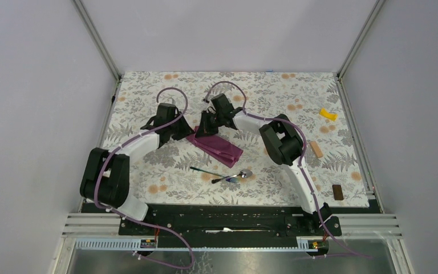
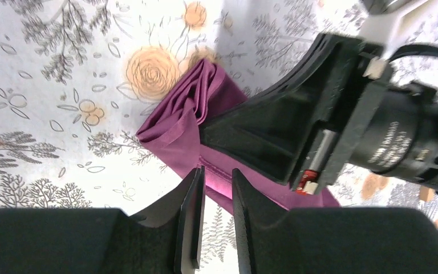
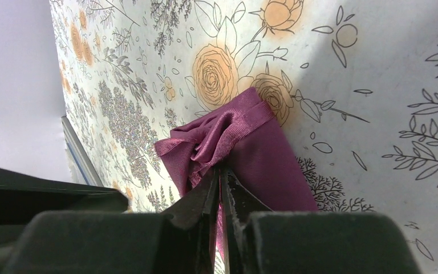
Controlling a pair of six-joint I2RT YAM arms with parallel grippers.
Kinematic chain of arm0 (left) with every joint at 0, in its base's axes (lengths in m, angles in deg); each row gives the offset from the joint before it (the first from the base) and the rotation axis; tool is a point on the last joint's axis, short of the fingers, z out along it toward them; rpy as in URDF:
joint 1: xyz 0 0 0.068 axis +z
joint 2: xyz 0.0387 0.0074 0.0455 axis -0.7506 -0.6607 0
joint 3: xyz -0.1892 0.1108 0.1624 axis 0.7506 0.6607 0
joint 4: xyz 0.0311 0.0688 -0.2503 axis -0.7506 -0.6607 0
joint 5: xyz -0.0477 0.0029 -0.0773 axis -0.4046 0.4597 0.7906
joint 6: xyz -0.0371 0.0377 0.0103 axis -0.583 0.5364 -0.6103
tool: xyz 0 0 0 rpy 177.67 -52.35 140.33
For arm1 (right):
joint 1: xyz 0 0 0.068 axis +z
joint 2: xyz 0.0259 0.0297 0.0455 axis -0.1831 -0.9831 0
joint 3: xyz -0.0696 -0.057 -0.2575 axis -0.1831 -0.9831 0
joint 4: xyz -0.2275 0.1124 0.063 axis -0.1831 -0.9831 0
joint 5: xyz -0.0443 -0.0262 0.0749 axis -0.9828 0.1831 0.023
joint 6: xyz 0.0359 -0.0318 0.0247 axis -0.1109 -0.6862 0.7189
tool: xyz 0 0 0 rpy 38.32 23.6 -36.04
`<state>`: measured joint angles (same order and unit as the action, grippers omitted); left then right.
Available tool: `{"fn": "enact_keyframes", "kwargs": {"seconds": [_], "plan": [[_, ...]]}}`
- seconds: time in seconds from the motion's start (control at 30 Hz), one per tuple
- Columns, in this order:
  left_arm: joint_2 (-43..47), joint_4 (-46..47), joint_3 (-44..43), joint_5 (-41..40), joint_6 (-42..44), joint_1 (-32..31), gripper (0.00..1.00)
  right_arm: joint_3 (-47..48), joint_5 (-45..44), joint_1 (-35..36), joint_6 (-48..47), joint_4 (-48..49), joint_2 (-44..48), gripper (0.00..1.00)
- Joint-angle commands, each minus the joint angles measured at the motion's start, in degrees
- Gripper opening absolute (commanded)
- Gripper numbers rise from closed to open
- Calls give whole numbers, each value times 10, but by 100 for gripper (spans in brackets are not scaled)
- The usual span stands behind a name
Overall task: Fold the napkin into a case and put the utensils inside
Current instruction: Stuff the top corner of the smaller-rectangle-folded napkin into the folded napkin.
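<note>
Both arms are in over the middle of the floral grey-orange worktop (image 1: 274, 91). There the dark purple-magenta cloth napkin (image 1: 219, 146) lies folded into a narrow oblong packet, running from 10 o'clock down to 4 o'clock. The right pincer (image 3: 221, 174) is on the packet's 10 o'clock end. Its fingers are pressed together, clamped on the bunched, crumpled cloth, with a sliver of purple showing between them.

The left pincer (image 2: 217, 177) comes in at the napkin's long edge, at about 9 o'clock of the packet. Its fingers (image 2: 193, 217) stand a narrow gap apart with the cloth's edge right at the tips, and it cannot be told whether they actually grip it. The two pincers are close together, and the right one's black body fills much of the left wrist view.

Both utensils lie bare on the worktop at 5 o'clock of the napkin, near it but apart. They are the silver spoon with the oval bowl (image 1: 240, 174) and the thin bluish-iridescent handled utensil (image 1: 204, 169), crossing each other.

Out towards the right edge there is a small yellow piece (image 1: 328, 114) at 2 o'clock. A pale wooden block (image 1: 316, 149) sits at 3 o'clock and a small dark brown block (image 1: 337, 192) at 4 o'clock.
</note>
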<state>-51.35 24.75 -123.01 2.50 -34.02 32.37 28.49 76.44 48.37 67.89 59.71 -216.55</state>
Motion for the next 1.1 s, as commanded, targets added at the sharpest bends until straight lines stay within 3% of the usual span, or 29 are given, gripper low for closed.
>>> {"fn": "enact_keyframes", "kwargs": {"seconds": [0.0,0.23,0.5,0.8,1.07], "plan": [[13,-13,-21,-11,5,15,23,-11,-17,-5,-15,-22,21,12],[-47,16,-40,19,-9,15,5,-11,-15,-4,-13,-19,17,12],[-85,54,-46,28,-18,11,5,5,-6,9,-10,-19,1,10],[-123,28,-42,0,-18,10,3,14,-5,10,-15,-33,29,11],[-29,1,-17,4,5,10,22,36,-14,-7,-55,-81,70,19]]}}
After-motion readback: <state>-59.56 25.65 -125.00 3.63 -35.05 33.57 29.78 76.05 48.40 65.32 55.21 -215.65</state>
